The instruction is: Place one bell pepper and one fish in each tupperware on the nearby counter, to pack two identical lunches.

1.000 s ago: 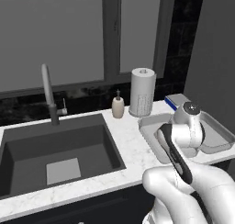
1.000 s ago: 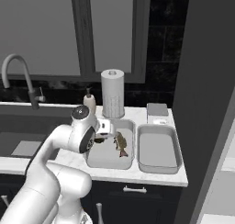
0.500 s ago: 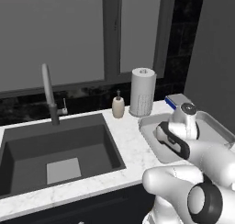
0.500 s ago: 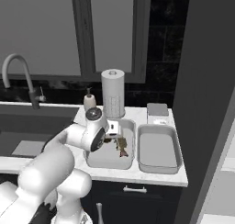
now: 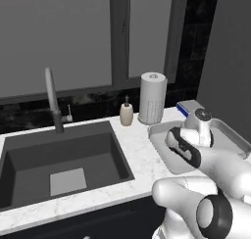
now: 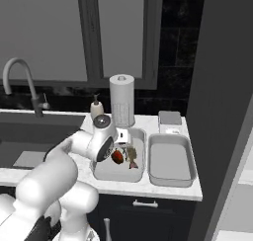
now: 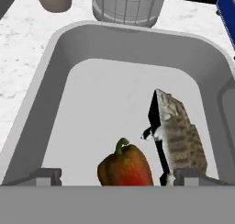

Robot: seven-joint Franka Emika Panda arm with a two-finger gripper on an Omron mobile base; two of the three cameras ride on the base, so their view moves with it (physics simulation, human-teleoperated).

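Observation:
My gripper [image 7: 118, 177] hangs open low over the left tupperware [image 7: 55, 81], its fingertips [image 7: 45, 176] well apart on either side of a red bell pepper [image 7: 125, 165]. The pepper lies on the container's floor and touches neither finger. A brownish-grey fish [image 7: 180, 132] lies just beside it in the same container. From the right base view the gripper [image 6: 120, 147] sits above the pepper [image 6: 117, 157] and the fish [image 6: 132, 157]. The right tupperware [image 6: 170, 158] has nothing in it. Both stand on the white marbled counter [image 6: 148, 188].
A paper towel roll [image 6: 122, 100] and a soap bottle [image 6: 97, 108] stand behind the containers, with a small box [image 5: 188, 107] at the back right. The dark sink [image 5: 59, 155] and its faucet [image 5: 51, 98] lie to the left.
The jaws have opened wide and let the bell pepper go; it now rests in the left tupperware beside the fish. The hand has shifted slightly over that container.

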